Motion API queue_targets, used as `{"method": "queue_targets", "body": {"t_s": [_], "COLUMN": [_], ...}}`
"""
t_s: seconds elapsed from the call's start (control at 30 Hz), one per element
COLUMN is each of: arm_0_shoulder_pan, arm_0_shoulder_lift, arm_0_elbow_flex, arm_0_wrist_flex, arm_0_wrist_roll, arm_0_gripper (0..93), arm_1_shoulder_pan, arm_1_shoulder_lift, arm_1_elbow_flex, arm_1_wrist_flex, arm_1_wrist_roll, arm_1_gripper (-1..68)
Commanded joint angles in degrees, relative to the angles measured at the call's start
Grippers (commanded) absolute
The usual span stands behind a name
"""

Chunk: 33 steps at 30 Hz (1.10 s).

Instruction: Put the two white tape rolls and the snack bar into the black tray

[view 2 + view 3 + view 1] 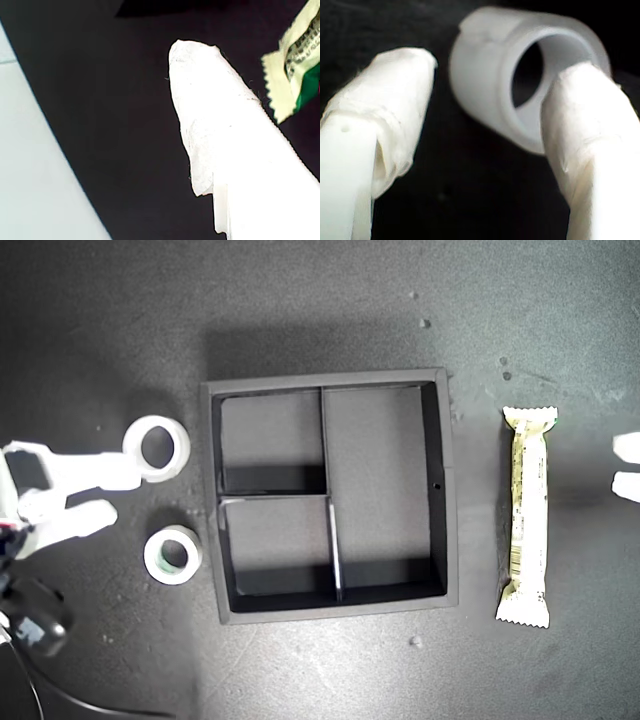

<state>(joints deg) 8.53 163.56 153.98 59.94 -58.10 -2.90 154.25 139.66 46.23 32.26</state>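
The black tray [447, 490] sits mid-table with nothing in its compartments. In the exterior view, the wider white tape roll [181, 452] and the smaller one with a greenish core [153, 556] lie to its left. My second gripper [122, 495] is open beside them, one finger touching the wider roll's rim [485, 75]; nothing sits between its fingers [395, 100]. The snack bar [527, 515] lies lengthwise at the tray's right in that view. My first gripper [628, 465] is open at the right edge, clear of the bar. One of its fingers [225, 135] shows near the bar's crimped end [295, 65].
A dark arm part and black cable [35, 625] lie at the exterior view's lower left. The black mat ends at a pale surface [30, 175] in the first wrist view. Small specks [415, 642] dot the mat.
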Motion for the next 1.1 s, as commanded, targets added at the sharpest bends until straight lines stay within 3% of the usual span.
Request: {"method": "queue_targets", "body": {"t_s": [0.0, 0.13, 0.67, 0.93, 1.07], "arm_0_shoulder_pan": [-1.41, -2.72, -6.94, -7.91, -10.02], "arm_0_shoulder_lift": [-5.71, -10.46, -28.21, -48.69, -52.29], "arm_0_elbow_flex": [-3.16, -3.34, -9.84, -19.42, -20.65], "arm_0_wrist_flex": [-3.25, -6.59, -11.07, -12.04, -12.04], "arm_0_wrist_roll": [1.32, 2.20, 5.63, 5.10, 3.96], "arm_0_gripper": [17.3, 17.5, 17.9, 12.0, 4.0], "arm_1_shoulder_pan": [-1.58, -3.25, -7.03, -8.26, -8.26], "arm_1_shoulder_lift": [-16.44, -25.31, -27.69, -29.62, -37.53], "arm_1_elbow_flex": [-13.89, -19.86, -18.11, -18.19, -25.22], "arm_1_wrist_flex": [1.85, 3.08, 0.79, 0.70, 6.24], "arm_1_wrist_roll": [-2.20, -2.46, 0.53, -0.18, -3.25], "arm_1_gripper": [24.1, 23.4, 21.6, 22.8, 24.3]}}
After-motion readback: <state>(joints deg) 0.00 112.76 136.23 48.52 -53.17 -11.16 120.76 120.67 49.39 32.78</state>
